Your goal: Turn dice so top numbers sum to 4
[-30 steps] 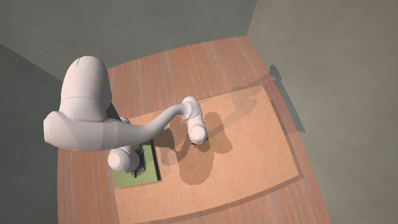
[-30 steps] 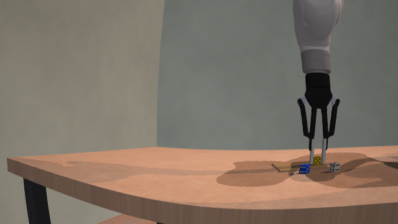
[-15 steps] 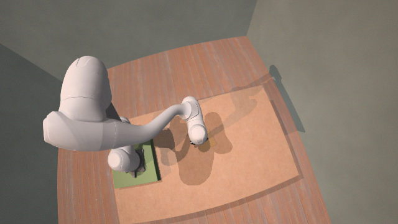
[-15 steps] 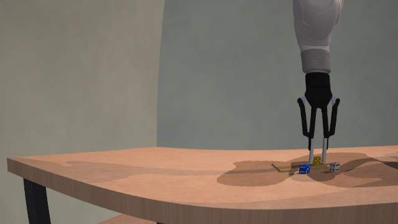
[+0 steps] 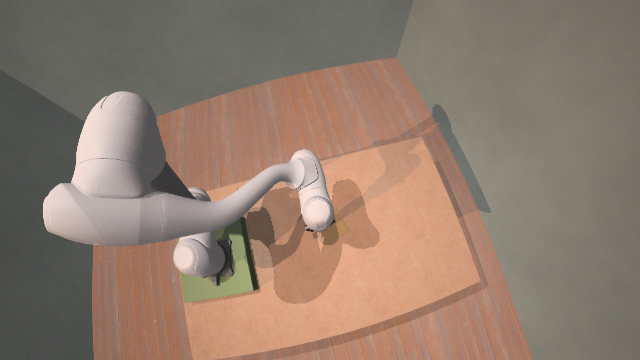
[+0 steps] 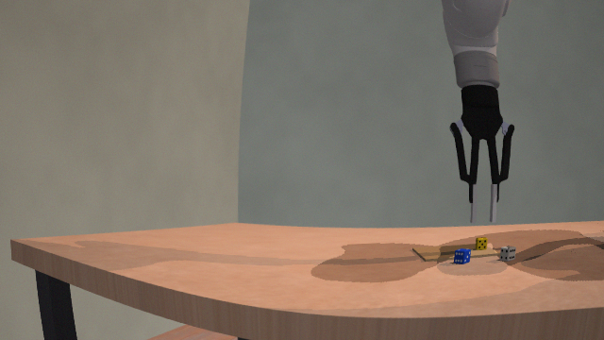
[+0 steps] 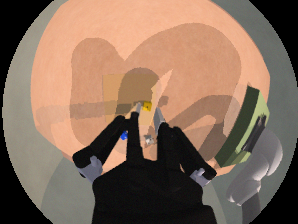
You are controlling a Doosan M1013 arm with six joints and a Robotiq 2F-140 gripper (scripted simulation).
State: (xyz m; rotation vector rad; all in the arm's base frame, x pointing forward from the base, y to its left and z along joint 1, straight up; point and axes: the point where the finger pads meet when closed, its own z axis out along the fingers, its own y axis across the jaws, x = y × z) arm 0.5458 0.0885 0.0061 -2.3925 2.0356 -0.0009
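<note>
Above a yellow die on the tan mat, the gripper slightly spread, empty. Probably light, rigid, slick-faced; best pinched low across opposite sides, squarely, against slipping.

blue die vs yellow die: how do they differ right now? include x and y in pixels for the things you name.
The blue die (image 6: 462, 256) (image 7: 124, 135) is blue with light pips; the yellow die (image 6: 481, 244) (image 7: 147, 106) is yellow with dark pips. The yellow die sits on the mat (image 6: 427, 254) (image 7: 112, 87); the blue die is off it, on the table (image 6: 283, 274). Shared: both are cubes, outside the pincer's (image 6: 483, 221) grasp.
</note>
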